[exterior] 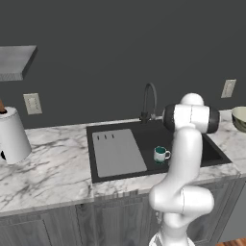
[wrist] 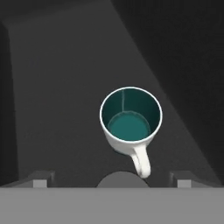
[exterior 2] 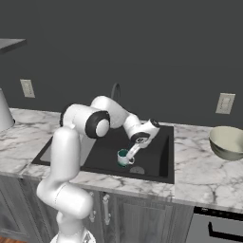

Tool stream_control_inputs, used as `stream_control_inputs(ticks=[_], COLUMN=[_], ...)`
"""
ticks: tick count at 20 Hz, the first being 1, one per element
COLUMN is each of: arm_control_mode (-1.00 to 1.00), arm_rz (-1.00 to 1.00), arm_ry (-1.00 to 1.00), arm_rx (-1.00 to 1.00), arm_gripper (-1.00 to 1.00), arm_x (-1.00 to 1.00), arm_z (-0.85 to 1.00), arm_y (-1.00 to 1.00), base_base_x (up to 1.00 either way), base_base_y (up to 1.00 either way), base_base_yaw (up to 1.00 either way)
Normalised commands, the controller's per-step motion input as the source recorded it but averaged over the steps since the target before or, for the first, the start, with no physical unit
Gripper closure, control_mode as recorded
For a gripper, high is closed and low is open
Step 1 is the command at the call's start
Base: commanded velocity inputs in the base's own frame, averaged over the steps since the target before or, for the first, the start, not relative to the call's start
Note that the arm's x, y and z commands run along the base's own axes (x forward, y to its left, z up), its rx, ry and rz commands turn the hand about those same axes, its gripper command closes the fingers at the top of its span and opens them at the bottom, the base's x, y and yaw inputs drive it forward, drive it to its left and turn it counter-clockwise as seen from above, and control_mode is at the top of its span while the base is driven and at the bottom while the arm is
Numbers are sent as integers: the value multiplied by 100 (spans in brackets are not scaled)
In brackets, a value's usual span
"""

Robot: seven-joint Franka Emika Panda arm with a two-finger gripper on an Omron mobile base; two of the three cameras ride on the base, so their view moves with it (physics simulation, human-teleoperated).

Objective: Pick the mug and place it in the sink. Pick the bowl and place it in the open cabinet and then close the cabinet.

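Observation:
The small white mug (exterior: 161, 154) (exterior 2: 124, 157) (wrist: 131, 120) with its teal inside stands upright on the floor of the black sink (exterior: 144, 137) (exterior 2: 154, 149) (wrist: 52, 109). Its handle points toward the hand camera. My gripper (exterior 2: 129, 152) (wrist: 111, 180) hangs just above the mug, open, with its fingertips (wrist: 39, 179) set wide apart and nothing between them. The large pale bowl (exterior: 240, 117) (exterior 2: 228, 142) sits on the marble counter to the right of the sink. A grey wall shelf (exterior: 14, 60) (exterior 2: 9, 44) shows at the upper left.
A dark arched faucet (exterior: 150, 98) (exterior 2: 115, 90) rises behind the basin. The grey drainboard (exterior: 117, 151) covers the sink's left part, and a round drain (exterior 2: 137, 169) lies by the mug. A white container (exterior: 10, 134) stands on the counter's far left.

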Motion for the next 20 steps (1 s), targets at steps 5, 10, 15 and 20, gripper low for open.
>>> stream_control_inputs(ticks=[5,10,15,20], arm_control_mode=[-100,-100,-100,-100], arm_rz=[-3,-3,-9,-23], arm_ry=[0,0,0,4], arm_rx=[0,-2,-3,-2], arm_gripper=[-100,-100,-100,-100], arm_x=[-39,-30,-12,-20], arm_z=[42,57,57,44], arm_y=[0,5,7,6], base_base_x=[0,0,0,0], base_base_y=[0,0,0,0], base_base_yaw=[0,0,0,0])
